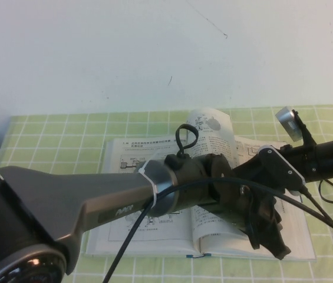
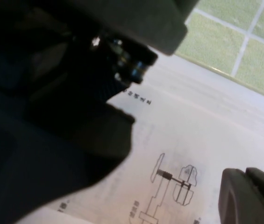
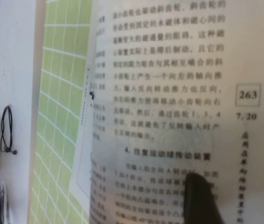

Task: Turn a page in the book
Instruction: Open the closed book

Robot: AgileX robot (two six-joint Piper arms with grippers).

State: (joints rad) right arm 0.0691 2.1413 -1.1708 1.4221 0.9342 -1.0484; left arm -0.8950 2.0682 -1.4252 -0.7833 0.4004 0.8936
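Over the open book (image 1: 154, 233), which lies flat on the green checked cloth (image 1: 66, 132), both arms meet above the right-hand half. One page (image 1: 216, 132) stands lifted near the book's spine, curling up at the far edge with a round gear picture showing on it. Left gripper (image 1: 266, 236) hangs low over the book's right-hand half, near the front edge, its dark fingers pointing down at the paper. Right gripper reaches in from the book's right side; in the high view its tip is hidden behind the left arm.

From the right wrist, the lifted page (image 3: 169, 116) fills the frame very close, text and a page number readable, with one dark fingertip (image 3: 202, 198) against it; the jaws stand wide apart, and no grip on the page shows. From the left wrist, a diagram on the book (image 2: 178, 182), some of the cloth and one finger (image 2: 248, 196) appear; its jaws are shut.
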